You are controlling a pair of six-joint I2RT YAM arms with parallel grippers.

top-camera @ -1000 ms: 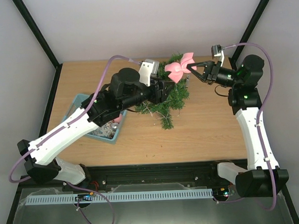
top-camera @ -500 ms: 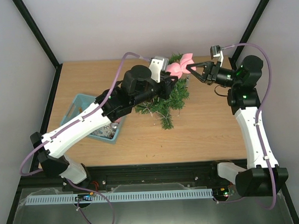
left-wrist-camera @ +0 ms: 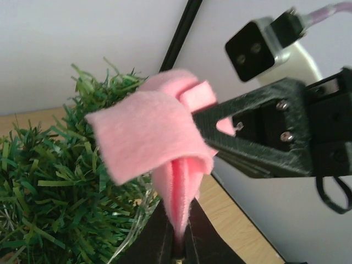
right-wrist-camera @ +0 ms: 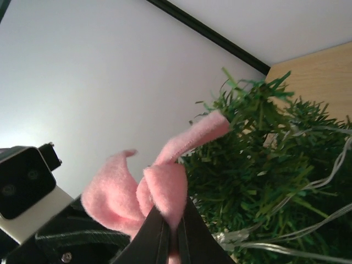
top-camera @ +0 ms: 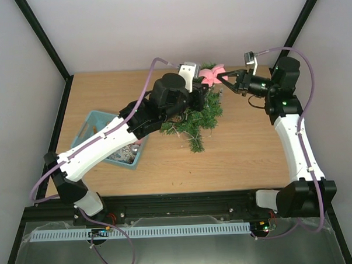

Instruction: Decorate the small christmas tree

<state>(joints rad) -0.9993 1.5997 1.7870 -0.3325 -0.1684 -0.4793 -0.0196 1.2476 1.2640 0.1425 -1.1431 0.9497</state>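
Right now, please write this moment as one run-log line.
left fingers: shut on bow | right fingers: shut on bow | bow: at tree top | basket: left of tree

Advanced left gripper (top-camera: 202, 87) toward upper centre of frame, up to pink felt bow (top-camera: 212, 76), now pinching it. Shifted right gripper (top-camera: 221, 78) left and slightly up. Kept bow over small christmas tree (top-camera: 200, 117). Uncovered more of teal basket (top-camera: 93, 128), left of centre.
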